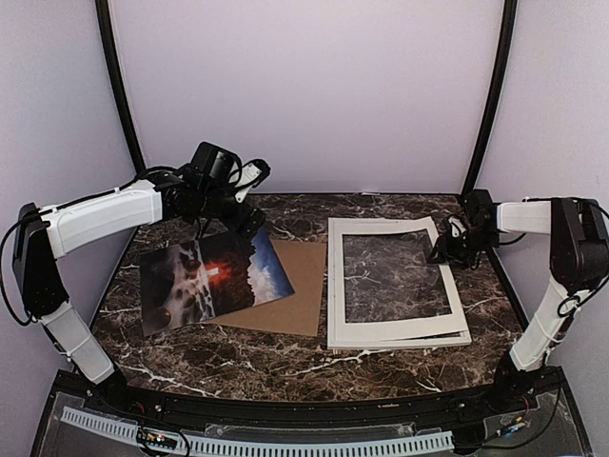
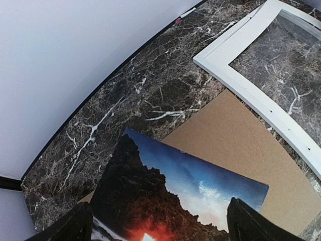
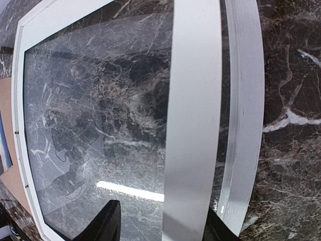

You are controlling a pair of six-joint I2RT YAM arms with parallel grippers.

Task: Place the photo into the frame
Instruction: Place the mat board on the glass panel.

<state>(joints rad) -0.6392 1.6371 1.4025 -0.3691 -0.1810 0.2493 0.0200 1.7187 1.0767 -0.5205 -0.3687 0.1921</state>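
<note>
Left gripper [image 1: 228,214] hangs wide open over the far edge of the photo [image 1: 211,278], holding nothing. The photo lies at the table's left, partly on a brown backing board [image 1: 295,295], with its long axis running left to right. The left arm is much the nearer. The frame [image 1: 404,341] lies to the right, beyond the board. Right gripper [image 1: 447,246] sits at the frame's far right edge. Only its wrist view shows the jaws partly open astride a white mat board [image 3: 193,125], seemingly not clamped.
</note>
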